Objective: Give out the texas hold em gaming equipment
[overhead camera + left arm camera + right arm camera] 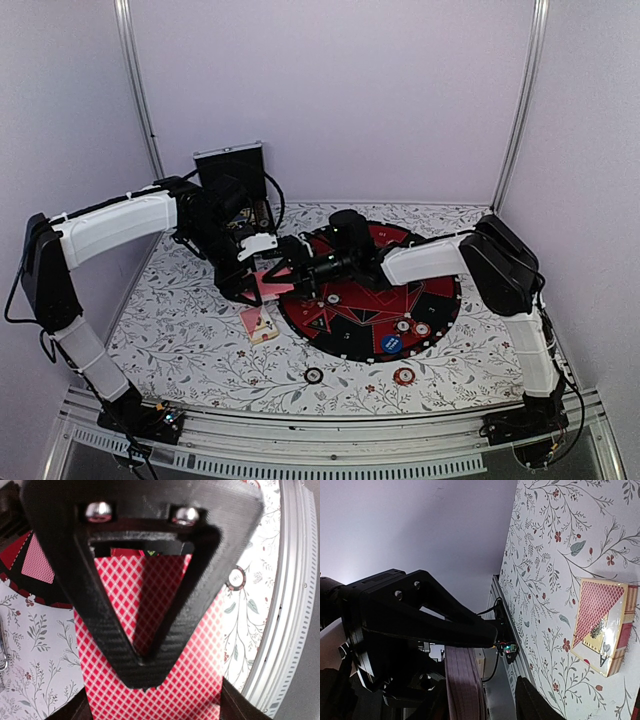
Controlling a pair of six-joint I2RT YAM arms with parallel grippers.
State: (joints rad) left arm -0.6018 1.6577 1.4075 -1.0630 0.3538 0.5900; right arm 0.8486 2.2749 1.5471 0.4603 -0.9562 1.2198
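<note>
I judge this to be the dealing step. The left tool [255, 275] is clenched on the deck of cards [272, 287] just off the left edge of the round mat [440, 290]. The right tool [299, 272] meets the deck, but I cannot tell its grip. Next it must pinch only the top one and slide it free. The tabletop [180, 330] is floral and the walls [350, 90] are pale lilac.

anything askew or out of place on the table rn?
The card pack left of the mat lies crooked on the cloth. In the right wrist view its top looks like a skewed card, possibly just print. Two chips sit off the mat near the front edge. Nothing spilled or damaged.
</note>
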